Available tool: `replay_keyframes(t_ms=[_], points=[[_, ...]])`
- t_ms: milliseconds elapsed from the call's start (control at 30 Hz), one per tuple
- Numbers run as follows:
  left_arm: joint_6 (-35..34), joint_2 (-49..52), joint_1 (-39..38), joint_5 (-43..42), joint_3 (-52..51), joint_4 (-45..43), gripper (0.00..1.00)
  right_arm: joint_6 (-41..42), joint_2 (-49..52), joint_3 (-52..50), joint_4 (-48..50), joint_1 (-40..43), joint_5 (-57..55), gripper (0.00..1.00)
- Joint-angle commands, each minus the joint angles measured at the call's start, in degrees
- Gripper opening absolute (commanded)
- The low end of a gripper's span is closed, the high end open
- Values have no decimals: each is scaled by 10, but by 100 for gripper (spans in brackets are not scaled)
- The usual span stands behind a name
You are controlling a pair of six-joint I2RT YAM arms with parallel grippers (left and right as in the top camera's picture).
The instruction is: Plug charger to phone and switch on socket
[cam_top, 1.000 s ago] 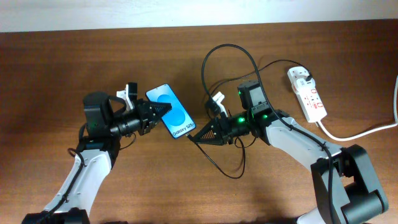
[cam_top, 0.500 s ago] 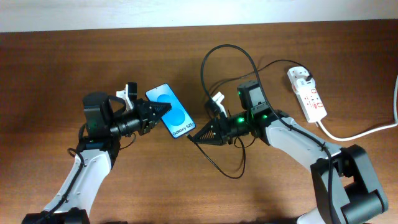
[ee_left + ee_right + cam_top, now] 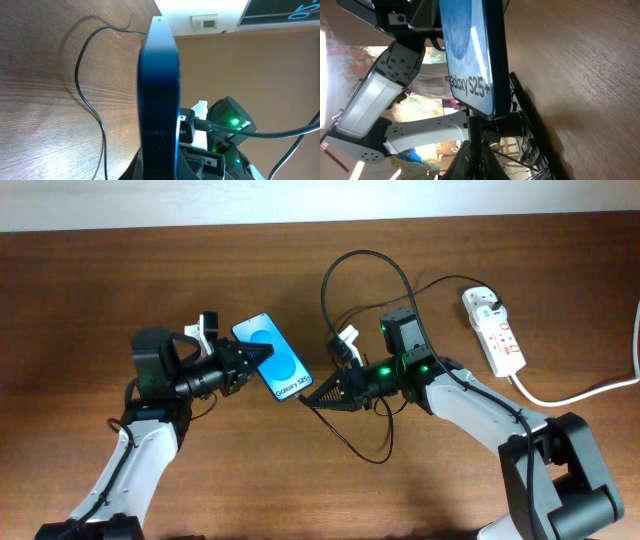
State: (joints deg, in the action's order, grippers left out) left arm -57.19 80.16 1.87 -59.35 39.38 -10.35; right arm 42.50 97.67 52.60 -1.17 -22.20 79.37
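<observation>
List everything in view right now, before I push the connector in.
phone: one, black-edged with a light blue screen, table centre, held in the left gripper.
charger: one, thin black cable, loops over the table behind the right gripper; its tip end is at the phone's lower edge.
socket: one, white strip with red switches, far right.
white cord: one, thick, runs from the socket off the right edge.
table: one, brown wood.
left gripper: one, black, shut on the phone.
right gripper: one, black, shut on the charger near its tip.
left arm: one, white and black, lower left.
right arm: one, white and black, green light lit, lower right.
</observation>
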Motion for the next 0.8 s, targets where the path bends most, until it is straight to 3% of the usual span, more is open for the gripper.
replay_keyframes(t_ms=[0, 100, 333, 533, 767], points=[[3, -3, -7, -74, 9, 1, 0, 0, -9, 9, 10, -2, -57, 4], [2, -3, -7, -80, 9, 1, 0, 0, -9, 9, 10, -2, -73, 4], [2, -3, -7, -69, 9, 1, 0, 123, -9, 9, 45, -3, -137, 4], [-33, -3, -7, -38, 9, 1, 0, 136, -9, 9, 50, -22, -157, 4], [-37, -3, -7, -29, 9, 1, 0, 217, -9, 9, 145, -33, -165, 4]])
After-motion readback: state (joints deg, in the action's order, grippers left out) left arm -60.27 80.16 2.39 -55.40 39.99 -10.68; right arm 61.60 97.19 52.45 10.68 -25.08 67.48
